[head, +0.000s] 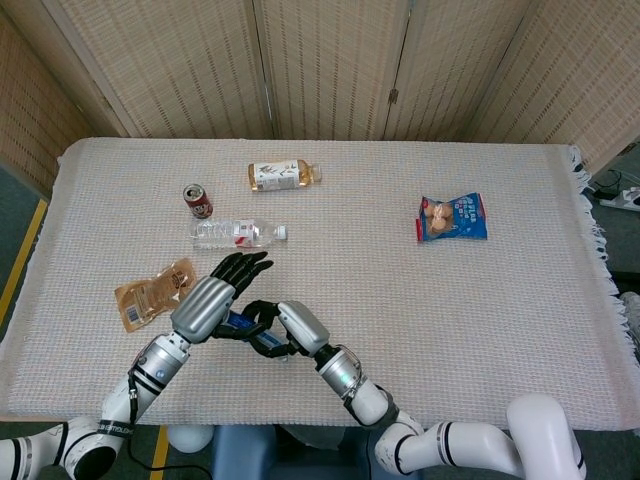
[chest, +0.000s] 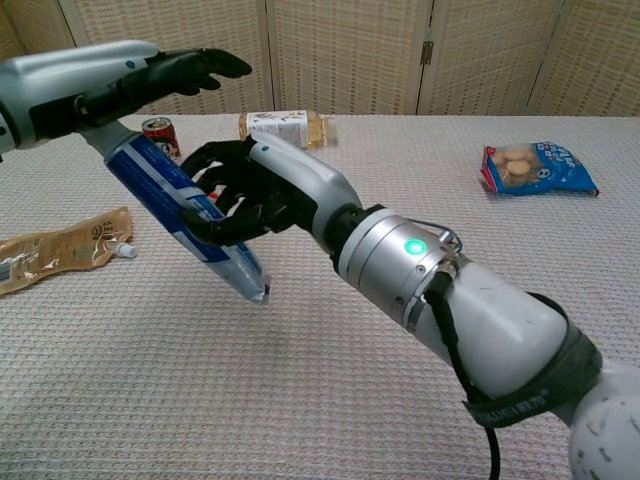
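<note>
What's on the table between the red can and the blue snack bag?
Between the red can and the blue snack bag, the head view shows a clear bottle and a labelled amber one lying down; the rest is bare tablecloth.

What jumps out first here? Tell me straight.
Above the table's near left, the right hand grips a blue-and-white squeeze tube, tilted, while the left hand hovers over its cap end with fingers stretched out. Beyond them lie a clear plastic water bottle, a red drink can and a tan snack packet.

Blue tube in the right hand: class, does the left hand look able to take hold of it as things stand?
Probably yes: the left hand hovers open over the capped end of the blue tube, nothing between them.
</note>
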